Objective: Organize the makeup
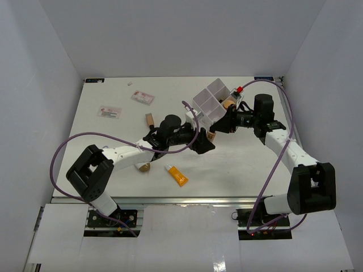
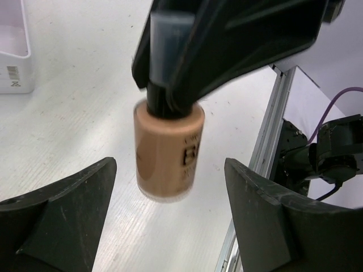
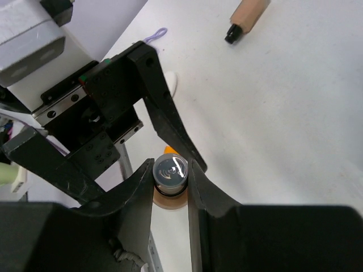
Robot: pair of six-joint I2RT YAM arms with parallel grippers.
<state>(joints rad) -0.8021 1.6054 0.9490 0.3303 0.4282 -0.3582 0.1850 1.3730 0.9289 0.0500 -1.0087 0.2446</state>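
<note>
the makeup bottle (image 2: 169, 150), beige with a dark cap, hangs in the middle of the left wrist view. the right gripper (image 2: 170, 102) comes in from above and pinches the dark cap. the left gripper (image 2: 170, 170) is wide open and holds nothing. its two fingers (image 2: 85, 192) stand one on each side of the bottle and do not touch it. the bottle looks a bit blurry. it seems to hang over the white table (image 2: 74, 113), not stand on it. a corner of the white box (image 2: 14, 51) shows at the top left.

in the right wrist view, the right fingers are closed tight on the round cap, seen from the top. a beige tube (image 3: 248, 17) lies well apart on the table.

in the top view, the two arms meet near the middle of the table, just in front of the white box. an orange tube (image 1: 177, 175) lies near the front edge. two small cards (image 1: 143, 97) lie toward the back. the table is white, pale walls (image 1: 34, 85) stand on three sides, and purple cables (image 1: 62, 148) loop over the arms.

this looks like a pass from one arm to the other, and the right arm has the bottle. next, the left gripper should back away without bumping it. then the right arm should carry the bottle to the box and lower it slowly, because the pinch on the cap is small.
</note>
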